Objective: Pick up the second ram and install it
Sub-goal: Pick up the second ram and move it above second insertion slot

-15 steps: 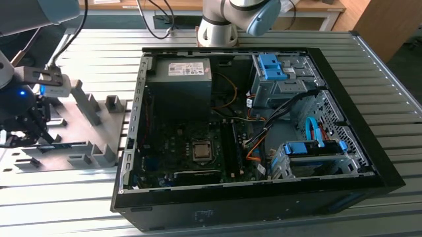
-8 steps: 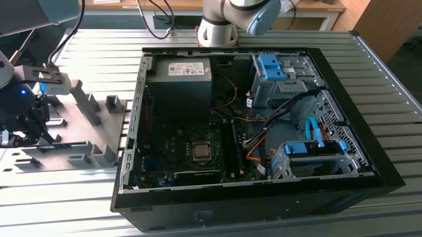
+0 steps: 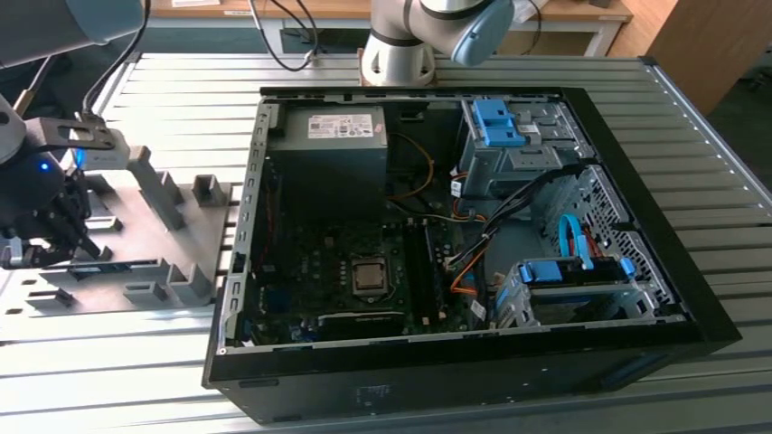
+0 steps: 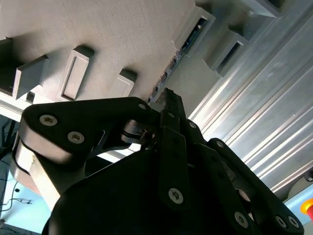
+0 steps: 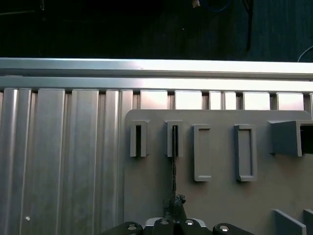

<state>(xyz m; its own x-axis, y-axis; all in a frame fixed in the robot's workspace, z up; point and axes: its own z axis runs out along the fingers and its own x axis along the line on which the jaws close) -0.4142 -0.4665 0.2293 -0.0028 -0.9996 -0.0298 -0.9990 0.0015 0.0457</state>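
Note:
The second ram [image 5: 174, 164] shows edge-on as a thin dark strip standing upright in a narrow slot of the grey holder plate [image 5: 220, 200]. In the second wrist view the second ram [image 4: 172, 59] runs from that slot to my fingertips. My gripper [image 4: 167, 95] is shut on the near end of the strip, the black fingers [image 4: 172, 147] pressed together around it. In the exterior view my gripper [image 3: 42, 242] hangs over the holder plate [image 3: 157, 271] at the exterior view's left, well apart from the open computer case [image 3: 458, 362].
The case lies open with its motherboard [image 3: 350, 271], power supply [image 3: 332, 136] and blue drive cages [image 3: 567, 271] exposed, orange and blue cables running between them. Raised grey blocks [image 3: 163, 194] stand on the holder plate. The ribbed metal table [image 3: 724, 163] surrounds everything. The arm's base [image 3: 399, 50] stands behind the case.

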